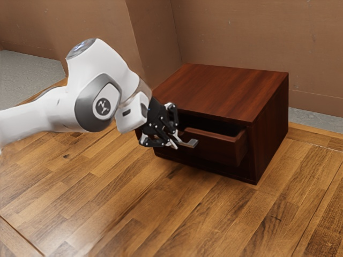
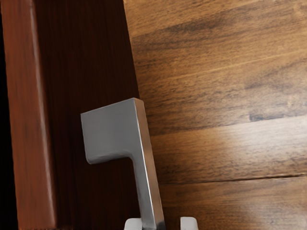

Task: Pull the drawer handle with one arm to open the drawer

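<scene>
The pull is under way. The jaws are drawn in narrow on the handle point(image 1: 188, 142), one on each side of its metal bar, and they hold nothing else. The drawer point(image 1: 217, 145) stands partly out of the cabinet point(image 1: 230, 91), with a dark gap showing above its front panel, so I judge it opened only part of the way, with travel left to go.

In the wrist view the handle point(image 2: 122, 139) rises from between the jaws and bends over to meet the drawer's front point(image 2: 81, 72). The wooden surface point(image 2: 220, 96) lies beyond it.

The next move, as I read it, is a straight draw back along the line in which the drawer slides, toward the exterior view's left and a little to the front. The grip should stay firm and the wrist should not twist. A pull off that line could bind the drawer in the cabinet or let the smooth bar slip from the jaws.

There is plenty of room for this. The surface point(image 1: 161, 214) in front of the cabinet lies open, and nothing stands in the drawer's path. The arm point(image 1: 96, 101) sits along the line of retreat, so it must fold back as it pulls. The wall point(image 1: 241, 32) stands near behind the cabinet and does not affect the move.
</scene>
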### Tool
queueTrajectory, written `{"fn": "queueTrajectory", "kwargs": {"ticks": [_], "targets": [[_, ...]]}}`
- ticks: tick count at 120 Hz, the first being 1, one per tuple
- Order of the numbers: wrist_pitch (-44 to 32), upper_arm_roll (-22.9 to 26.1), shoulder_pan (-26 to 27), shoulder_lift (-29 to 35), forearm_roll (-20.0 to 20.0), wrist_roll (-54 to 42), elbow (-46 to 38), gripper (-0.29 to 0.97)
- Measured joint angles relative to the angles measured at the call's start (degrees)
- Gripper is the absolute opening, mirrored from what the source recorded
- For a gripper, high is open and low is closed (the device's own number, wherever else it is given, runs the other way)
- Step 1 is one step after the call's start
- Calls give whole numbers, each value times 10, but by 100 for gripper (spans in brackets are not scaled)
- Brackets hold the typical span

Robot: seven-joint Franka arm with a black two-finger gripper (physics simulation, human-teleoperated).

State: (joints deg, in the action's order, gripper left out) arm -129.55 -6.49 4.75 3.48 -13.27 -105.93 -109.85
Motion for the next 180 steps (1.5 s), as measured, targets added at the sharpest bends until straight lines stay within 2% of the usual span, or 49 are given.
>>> {"fn": "queueTrajectory", "kwargs": {"ticks": [47, 142, 180], "targets": [[-26, -1, -8, 95, 40, 13, -102, -11], [-65, 0, 18, 204, 44, 27, -227, -9], [-60, 0, 18, 207, 48, 32, -229, 9]]}}
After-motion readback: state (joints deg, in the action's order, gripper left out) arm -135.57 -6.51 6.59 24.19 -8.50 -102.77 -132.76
